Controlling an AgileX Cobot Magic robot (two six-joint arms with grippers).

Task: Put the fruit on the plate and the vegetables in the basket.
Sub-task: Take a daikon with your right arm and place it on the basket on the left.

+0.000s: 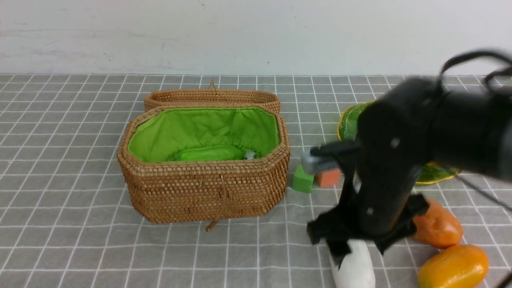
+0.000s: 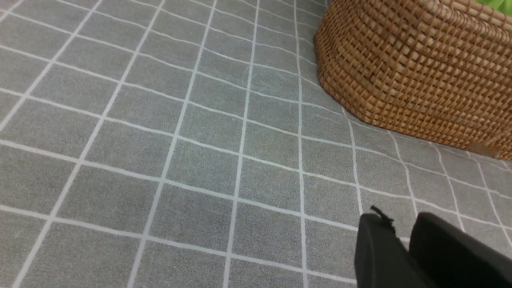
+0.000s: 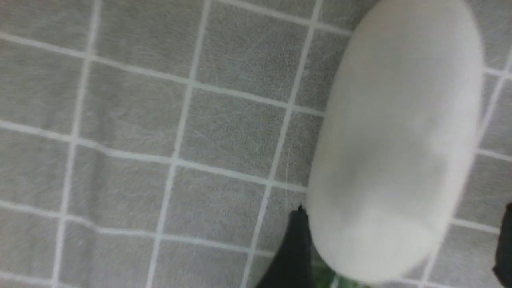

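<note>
Shows right claw spread astride a white radish lying on the checked worktop, seemingly not pinching yet. Centre over its middle, close gently, lift clear before crossing to wicker basket.

Grey checked cloth — basket, plate, green cube, orange cube, radish, potato, oval piece

A plain white wall stands behind the table, which is covered in grey cloth with a white grid.
</note>
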